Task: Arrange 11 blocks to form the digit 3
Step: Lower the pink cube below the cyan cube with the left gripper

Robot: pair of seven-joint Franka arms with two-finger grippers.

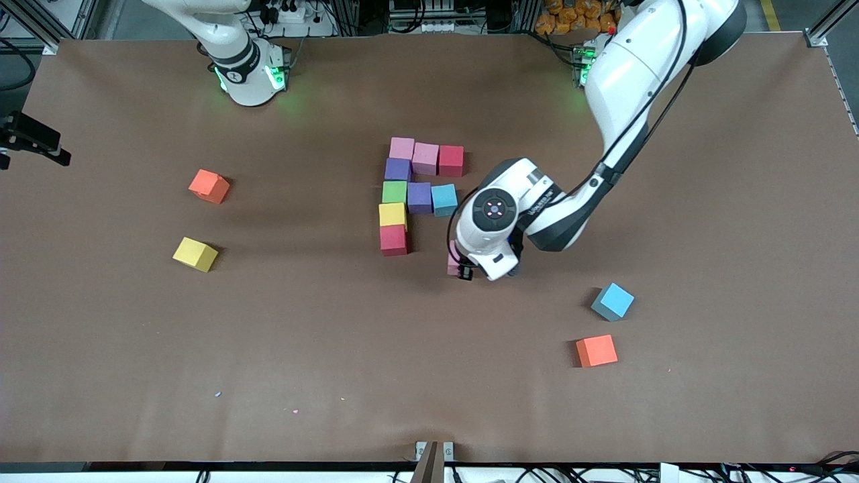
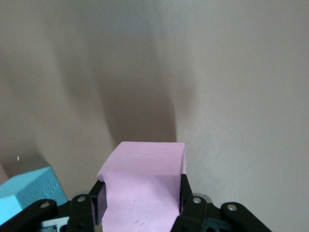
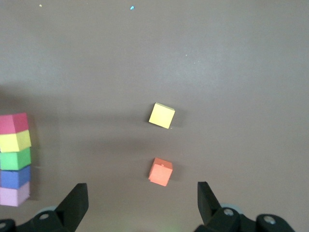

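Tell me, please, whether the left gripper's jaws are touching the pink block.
Touching: the left wrist view shows the left gripper with its jaws pressed against both sides of the pink block.

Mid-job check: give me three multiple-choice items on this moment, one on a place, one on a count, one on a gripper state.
1. Where does the loose light blue block lie?
A. Touching the figure's top bar
B. Toward the left arm's end, just farther from the front camera than an orange cube
C. On top of the loose yellow block

2. How many blocks already touch in the figure?
A. Five
B. Nine
C. Eleven

3. What is the left gripper doing?
A. Shut on a pink block
B. Open over a bare table
C. Shut on an orange cube

Answers:
1. B: the front view shows it apart from the figure, beside that cube.
2. B: three on top, one purple, three in the middle, then yellow and red.
3. A: the left wrist view shows its fingers clamping the pink block. The right gripper waits open.
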